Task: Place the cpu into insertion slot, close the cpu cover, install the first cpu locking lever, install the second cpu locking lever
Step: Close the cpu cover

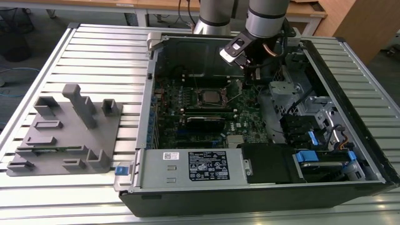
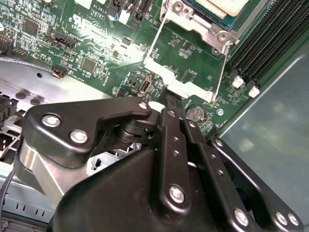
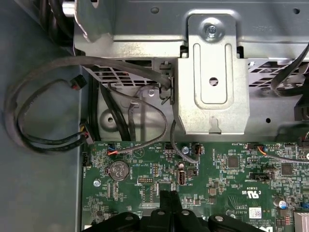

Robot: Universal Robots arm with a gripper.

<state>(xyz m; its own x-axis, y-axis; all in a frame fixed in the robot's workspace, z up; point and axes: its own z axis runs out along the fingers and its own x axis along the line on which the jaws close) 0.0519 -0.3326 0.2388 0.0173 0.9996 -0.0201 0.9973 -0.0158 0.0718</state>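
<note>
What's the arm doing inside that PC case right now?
The arm's shut, empty gripper hovers above the green motherboard, just beside the insertion slot. The cpu looks already seated there, with the cpu cover standing open beside it. Two thin wire levers stick out past the socket; whether they're latched is unclear.

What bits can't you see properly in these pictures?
cpu: in the second wrist view, the picture's edge cuts it off, and just a pale corner shows.
insertion slot: in the exterior view, it is too small to tell whether it is fastened down.
gripper: in the first wrist view, the picture's edge cuts off everything behind its shut fingertips.
</note>
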